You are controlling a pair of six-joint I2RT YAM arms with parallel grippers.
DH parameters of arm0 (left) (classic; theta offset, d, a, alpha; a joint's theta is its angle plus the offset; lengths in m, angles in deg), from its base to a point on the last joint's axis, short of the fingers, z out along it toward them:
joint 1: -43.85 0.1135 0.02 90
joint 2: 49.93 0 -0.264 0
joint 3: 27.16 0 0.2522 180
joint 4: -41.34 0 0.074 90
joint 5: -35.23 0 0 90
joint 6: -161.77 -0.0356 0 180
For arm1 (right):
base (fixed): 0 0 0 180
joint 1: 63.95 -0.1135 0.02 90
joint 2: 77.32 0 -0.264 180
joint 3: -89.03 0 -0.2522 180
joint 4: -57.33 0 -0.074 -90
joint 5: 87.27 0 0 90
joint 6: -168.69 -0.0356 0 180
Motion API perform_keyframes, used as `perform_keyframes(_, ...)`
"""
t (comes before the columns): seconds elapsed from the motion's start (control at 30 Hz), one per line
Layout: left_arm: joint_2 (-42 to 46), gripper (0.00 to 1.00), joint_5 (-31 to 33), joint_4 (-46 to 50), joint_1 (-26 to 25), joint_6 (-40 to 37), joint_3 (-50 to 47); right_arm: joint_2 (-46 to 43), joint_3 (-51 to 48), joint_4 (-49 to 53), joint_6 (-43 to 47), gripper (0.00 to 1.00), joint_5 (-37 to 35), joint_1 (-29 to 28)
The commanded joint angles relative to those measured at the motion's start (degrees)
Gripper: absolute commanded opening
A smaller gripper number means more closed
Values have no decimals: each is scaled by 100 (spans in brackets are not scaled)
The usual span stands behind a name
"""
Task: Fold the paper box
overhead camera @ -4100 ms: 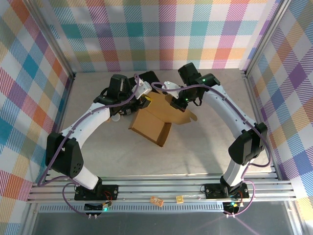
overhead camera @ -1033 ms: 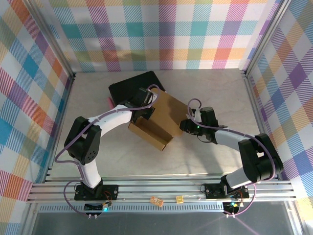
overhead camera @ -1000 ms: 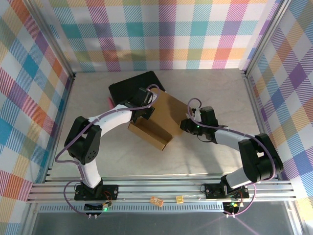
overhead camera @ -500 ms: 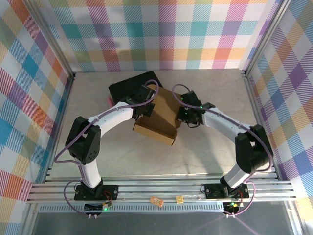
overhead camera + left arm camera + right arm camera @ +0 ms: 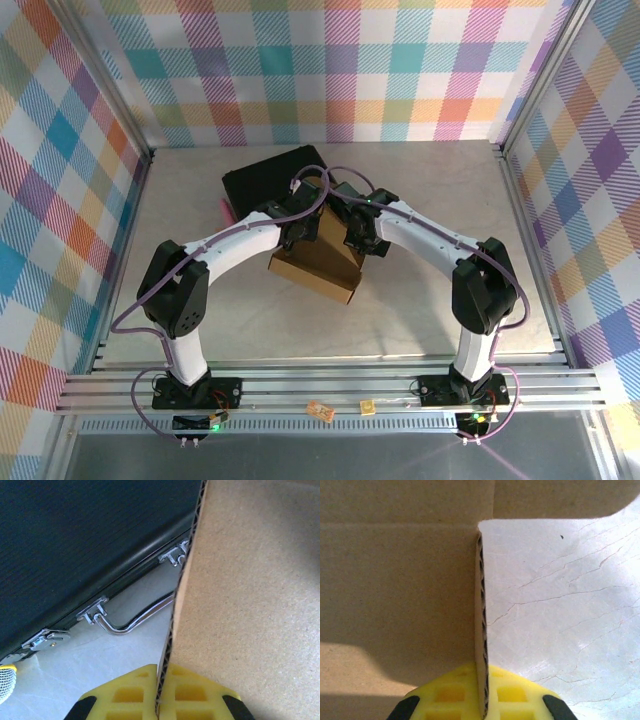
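Brown corrugated paper box (image 5: 318,264) sits mid-bench, just in front of the black case (image 5: 262,180) and skewed to the bench (image 5: 440,300) edges. It is partly folded: the near long wall stands up, and a panel is raised at the far side between the two arms. I can't tell whether the box touches the case.

Left hand (image 5: 298,228) is at the box's far-left side. In the left wrist view the left hand (image 5: 161,695) is clamped on a cardboard panel (image 5: 250,605). The fluted edge runs straight up between the yellow pads (image 5: 125,700) with no gap visible. Left of that panel is the case (image 5: 75,540), showing its latch side. The chrome handle (image 5: 135,621) lies flat just beside the cardboard edge, with bare bench (image 5: 65,675) below it.

Right hand (image 5: 358,238) is at the box's far-right side. In the right wrist view the right hand (image 5: 482,697) is also closed on the box. A single wall edge (image 5: 480,620) is pinched between its yellow pads (image 5: 515,694). A flat brown panel (image 5: 395,580) lies to the left, and a flap (image 5: 560,497) crosses the top. Pale, veined bench surface (image 5: 560,610) shows to the right.

Both arms arc inward and meet over the box.
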Motion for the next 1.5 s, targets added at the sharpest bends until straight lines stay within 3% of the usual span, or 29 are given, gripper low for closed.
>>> perform_keyframes(0.0, 12, 0, 469, -106, -228, 476, 126, 37, 220, -188, -92, 0, -351, -201)
perform_keyframes(0.13, -86, 0, 530, -143, -228, 466, 228, -61, 257, -557, 461, 0, -139, -182)
perform_keyframes(0.27, 0, 0, 683, -681, -225, 215, -101, -241, 196, -1014, 1069, 4, 697, -20)
perform_keyframes(0.43, 345, 0, 597, -2264, -195, -536, -985, -704, -326, -1902, 1947, 29, 2391, 460)
perform_keyframes(0.57, 472, 0, 329, -2940, -65, -858, -1452, -1349, -802, -2672, 2764, 50, 4116, 1003)
perform_keyframes(0.67, 517, 0, 153, -3305, 8, -974, -1701, -1810, -1036, -2951, 3023, 59, 5260, 1545)
perform_keyframes(0.77, 499, 0, 118, -3407, 44, -1041, -1748, -2183, -1042, -2884, 3027, 65, 5910, 2098)
perform_keyframes(0.97, 442, 0, 163, -3498, 71, -1046, -1689, -2747, -1323, -2877, 2062, 69, 6027, 3090)
perform_keyframes(1.1, 429, 0, 188, -3512, 71, -1042, -1655, -3331, -2039, -2636, 1065, 69, 5057, 3672)
perform_keyframes(1.2, 495, 0, 165, -3595, 71, -1060, -1725, -3754, -2936, -3012, 184, 69, 4710, 4269)
perform_keyframes(1.3, 566, 0, 102, -3754, 71, -1116, -1820, -3377, -3362, -3639, -680, 66, 5112, 4640)
perform_keyframes(1.47, 657, 0, -14, -4152, 75, -1250, -2007, -1925, -2741, -3697, -979, 59, 5785, 4659)
